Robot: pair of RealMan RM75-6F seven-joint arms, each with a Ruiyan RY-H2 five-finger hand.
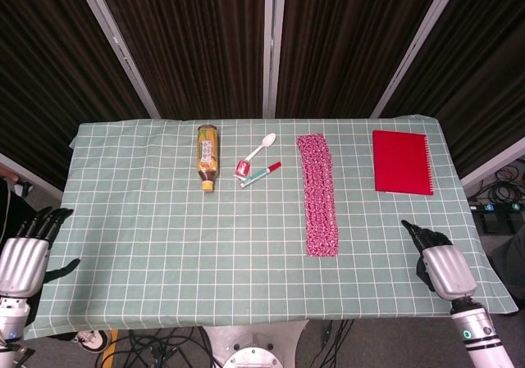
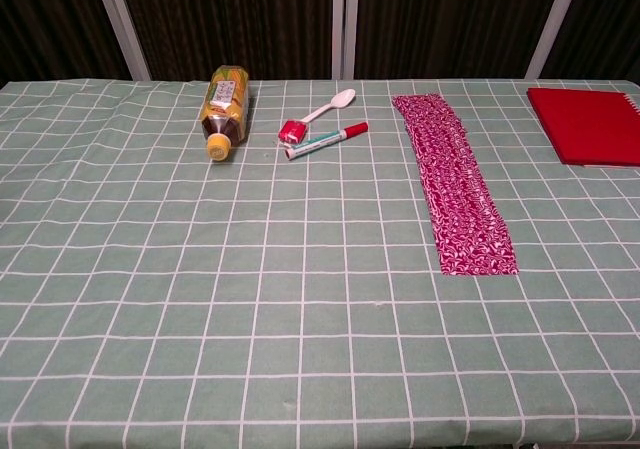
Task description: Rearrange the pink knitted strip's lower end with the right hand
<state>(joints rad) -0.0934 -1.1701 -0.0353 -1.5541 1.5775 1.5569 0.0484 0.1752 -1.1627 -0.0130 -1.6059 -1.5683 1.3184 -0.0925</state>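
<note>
The pink knitted strip (image 1: 318, 194) lies flat and straight on the green checked tablecloth, right of centre, running front to back. Its lower end (image 1: 321, 245) is squared off and nothing touches it. The chest view shows the pink knitted strip (image 2: 455, 184) and its lower end (image 2: 478, 257) with no hand near. My right hand (image 1: 439, 263) hovers at the table's front right corner, well right of the lower end, holding nothing, fingers pointing up and left. My left hand (image 1: 25, 253) stays off the front left edge, fingers apart and holding nothing.
A red notebook (image 1: 402, 161) lies at the back right, right of the strip. Left of the strip are a white spoon (image 1: 262, 146), a red-capped marker (image 1: 261, 174), a small red item (image 1: 243, 168) and a bottle (image 1: 207, 156) lying on its side.
</note>
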